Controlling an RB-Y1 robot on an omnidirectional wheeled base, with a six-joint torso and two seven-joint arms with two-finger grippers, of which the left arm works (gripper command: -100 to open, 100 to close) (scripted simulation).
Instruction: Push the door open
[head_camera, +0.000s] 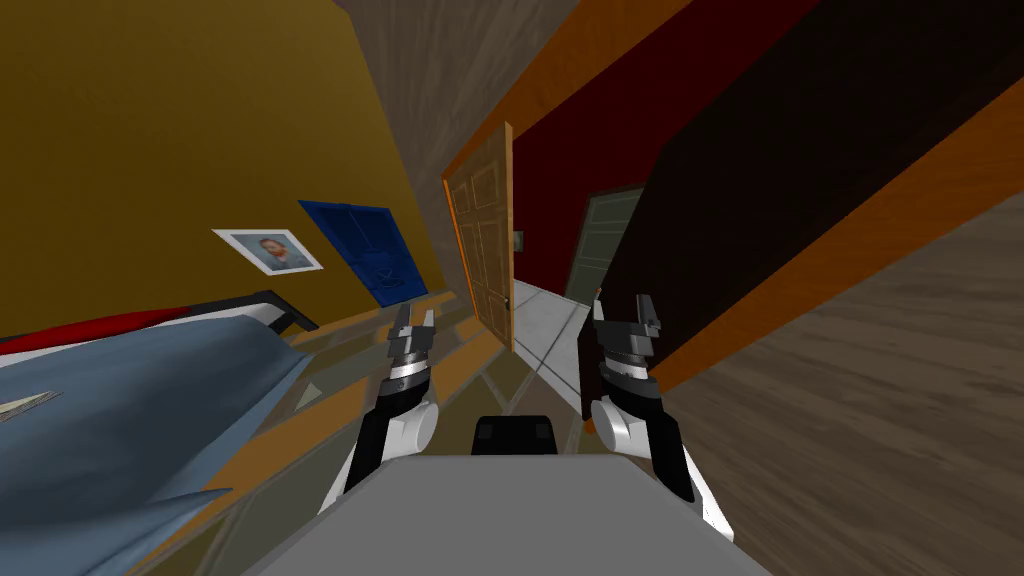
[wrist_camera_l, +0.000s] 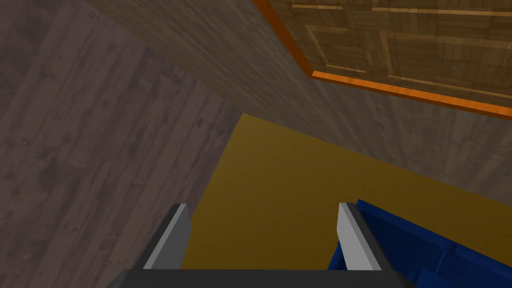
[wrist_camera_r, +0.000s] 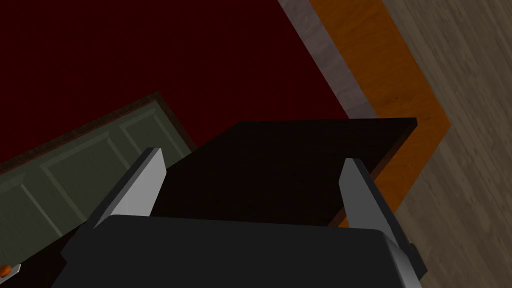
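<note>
You've got the panelled wooden door (head_camera: 487, 240) partly open, its face at an angle at the doorway's left side; push doesn't look done, still some left. Left gripper (head_camera: 413, 319) and right gripper (head_camera: 623, 310): fingers spread apart, empty, neither touching the door; dark panel (head_camera: 800, 190) beside the right one

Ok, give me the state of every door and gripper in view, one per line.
Brown panelled door, partly open.
Grey-green door, shut.
Blue door, shut.
Left gripper, open, holding nothing.
Right gripper, open, holding nothing.
</note>
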